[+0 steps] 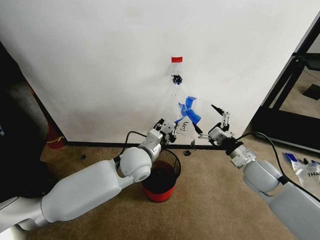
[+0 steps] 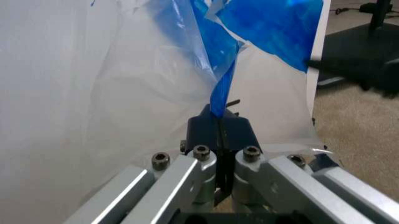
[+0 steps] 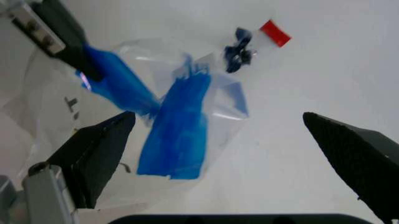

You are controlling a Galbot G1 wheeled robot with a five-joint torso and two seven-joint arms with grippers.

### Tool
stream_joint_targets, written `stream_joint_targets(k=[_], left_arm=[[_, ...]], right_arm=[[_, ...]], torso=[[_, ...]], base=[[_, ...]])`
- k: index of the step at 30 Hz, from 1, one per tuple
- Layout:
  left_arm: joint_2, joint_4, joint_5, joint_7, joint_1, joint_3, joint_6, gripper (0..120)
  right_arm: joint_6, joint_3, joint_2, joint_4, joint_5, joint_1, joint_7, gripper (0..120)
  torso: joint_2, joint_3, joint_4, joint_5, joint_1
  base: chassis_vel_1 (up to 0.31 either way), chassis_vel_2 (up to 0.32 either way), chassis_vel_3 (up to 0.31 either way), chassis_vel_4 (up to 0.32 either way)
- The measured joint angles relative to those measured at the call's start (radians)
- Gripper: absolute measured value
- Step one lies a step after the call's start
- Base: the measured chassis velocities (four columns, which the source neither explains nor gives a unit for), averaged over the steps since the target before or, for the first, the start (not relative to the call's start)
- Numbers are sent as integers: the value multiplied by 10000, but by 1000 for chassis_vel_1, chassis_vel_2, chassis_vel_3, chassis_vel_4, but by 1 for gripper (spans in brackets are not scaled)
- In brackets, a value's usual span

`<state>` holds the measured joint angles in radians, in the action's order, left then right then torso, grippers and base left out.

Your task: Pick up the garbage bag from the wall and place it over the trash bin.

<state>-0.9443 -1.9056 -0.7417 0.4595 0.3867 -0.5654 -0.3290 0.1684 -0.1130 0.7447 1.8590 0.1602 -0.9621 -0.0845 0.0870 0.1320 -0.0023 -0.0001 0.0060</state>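
Head view: bright, even indoor light on the large plain white wall point(image 1: 100, 60); no hard shadows, only soft shade beside the black hook point(image 1: 176, 79). Far left edge falls to near black. Straight edges bow slightly toward the corners.

Left wrist view: the thin clear plastic garbage bag with blue handles point(image 2: 124, 84) glows, lit through, washed pale; near metal links fairly sharp, background carpet soft.

Right wrist view: black fingertips point(image 3: 100, 158) close to the lens are blurred; small red tape strip point(image 3: 275, 32) soft-edged. Wall reads flat grey-white, no glare.
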Motion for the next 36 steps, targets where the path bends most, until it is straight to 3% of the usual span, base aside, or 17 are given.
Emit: stream_joint_targets(k=[5,9,31,36], left_arm=[[10,-5,-13,0,-3,-2,-6,0],[54,-9,-62,24,13,3,-18,0],[110,-94,-78,55,123,57,-29,0],[157,-131,-81,62,194,107,-15,0]], right_arm=[[2,384,188,-310,234,350,32,100],[6,576,322,-494,392,616,32,91],[124,596,281,-928,615,674,170,8],[72,534,251,-882,388,511,150,0]], torso=[[0,0,0,0,0],[0,0,0,0,0],[0,-1,0,0,0],[0,-1,0,0,0]], base=[[0,0,0,0],[0,0,0,0],[0,0,0,0],[0,0,0,0]])
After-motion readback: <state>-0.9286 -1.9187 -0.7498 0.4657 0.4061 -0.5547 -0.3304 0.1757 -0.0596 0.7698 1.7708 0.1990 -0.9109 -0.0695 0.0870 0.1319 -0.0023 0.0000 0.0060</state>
